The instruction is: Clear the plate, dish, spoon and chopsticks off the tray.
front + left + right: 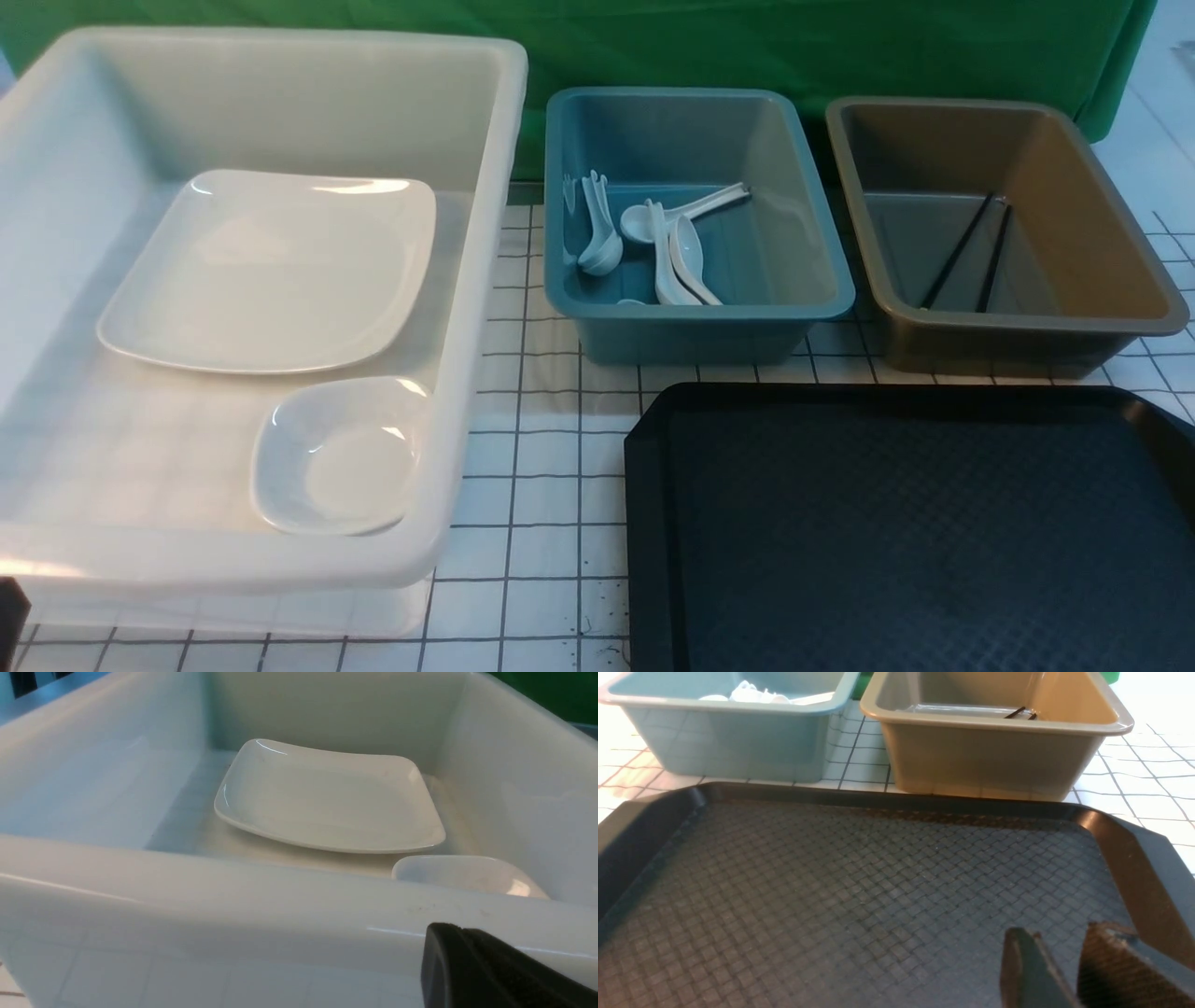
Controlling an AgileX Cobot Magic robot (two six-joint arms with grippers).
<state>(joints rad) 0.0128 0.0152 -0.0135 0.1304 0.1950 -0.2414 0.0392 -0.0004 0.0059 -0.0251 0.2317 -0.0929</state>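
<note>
The black tray lies at the front right with nothing on it, and fills the right wrist view. The large white plate and the small dish rest inside the white tub. Several white spoons lie in the blue tub; I cannot tell which is the task's spoon. The black chopsticks lean in the brown tub. My left gripper is shut and empty, outside the white tub's near wall. My right gripper hovers open over the tray's corner, holding nothing.
The three tubs stand in a row along the back, in front of a green cloth. The white gridded tabletop shows between the white tub and the tray. Only the tip of my left gripper shows in the front view.
</note>
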